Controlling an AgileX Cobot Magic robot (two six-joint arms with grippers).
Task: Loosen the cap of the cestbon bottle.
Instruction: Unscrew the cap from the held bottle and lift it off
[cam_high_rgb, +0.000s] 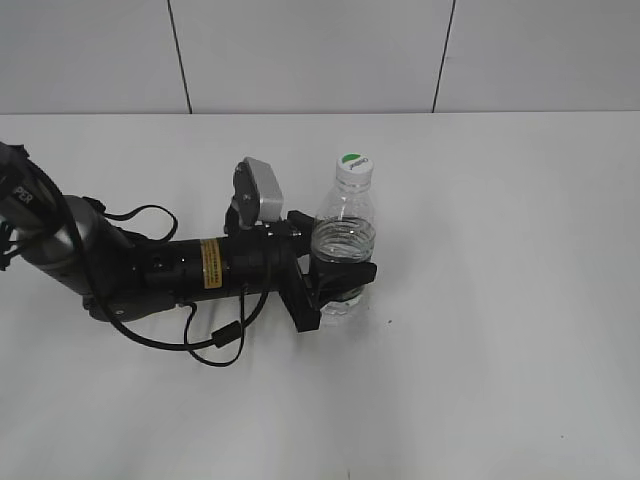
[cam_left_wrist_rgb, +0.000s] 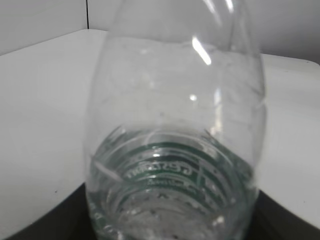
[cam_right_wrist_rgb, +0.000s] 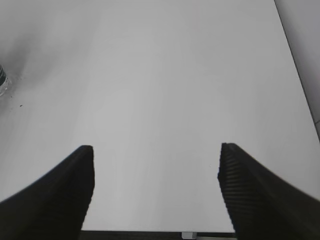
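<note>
The cestbon bottle (cam_high_rgb: 345, 235) stands upright on the white table, clear plastic with a green label band low on its body. Its white cap (cam_high_rgb: 354, 167) with a green mark sits on the neck. My left gripper (cam_high_rgb: 340, 278) is shut on the bottle's lower body. The bottle fills the left wrist view (cam_left_wrist_rgb: 175, 125), where the black jaw tips show at the bottom corners. My right gripper (cam_right_wrist_rgb: 155, 165) is open and empty over bare table; it is out of the exterior view. A sliver of the bottle base (cam_right_wrist_rgb: 3, 80) shows at the left edge of the right wrist view.
The left arm (cam_high_rgb: 150, 265) with its loose black cable (cam_high_rgb: 215, 345) lies across the left of the table (cam_high_rgb: 500, 330). A grey panelled wall (cam_high_rgb: 320, 50) stands behind the table's far edge.
</note>
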